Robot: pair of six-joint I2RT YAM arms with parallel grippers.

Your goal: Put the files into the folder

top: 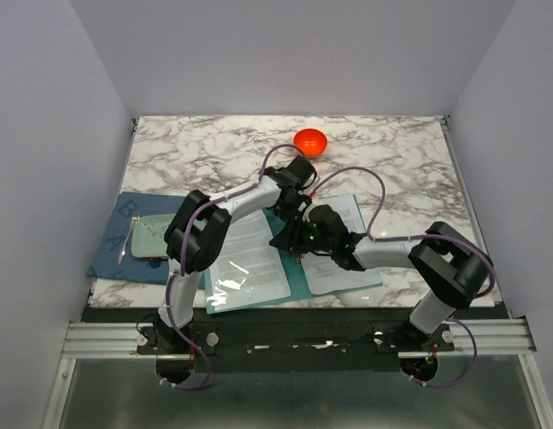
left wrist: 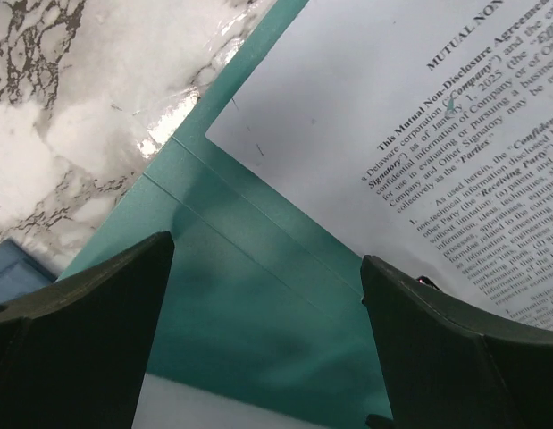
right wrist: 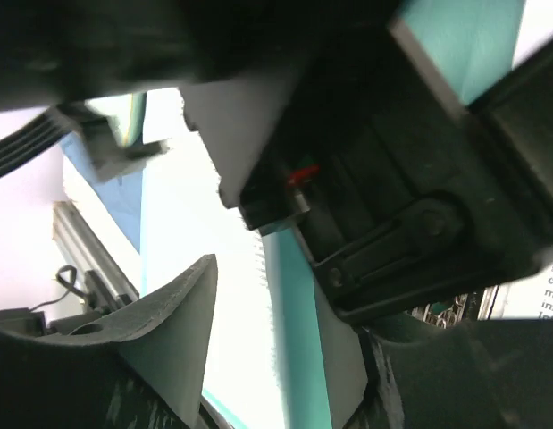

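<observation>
The teal folder [top: 298, 273] lies open on the marble table, a printed sheet of the files on each half: one on the left [top: 249, 255], one on the right [top: 352, 255]. My left gripper [top: 294, 207] hovers over the folder's middle. In its wrist view its fingers stand wide apart over bare teal [left wrist: 258, 295], and the printed sheet [left wrist: 392, 116] lies at upper right. My right gripper [top: 289, 239] sits just in front of it, low over the spine. It is open [right wrist: 289, 313], with only the teal strip [right wrist: 298, 340] and a white sheet [right wrist: 231, 357] showing beyond its fingers.
An orange bowl [top: 310, 141] stands at the back centre. A dark blue cloth mat [top: 124, 241] with a pale mint plate [top: 155, 237] lies at the left. The left arm's gripper body [right wrist: 392, 179] crowds close above the right gripper. The folder reaches the table's front edge.
</observation>
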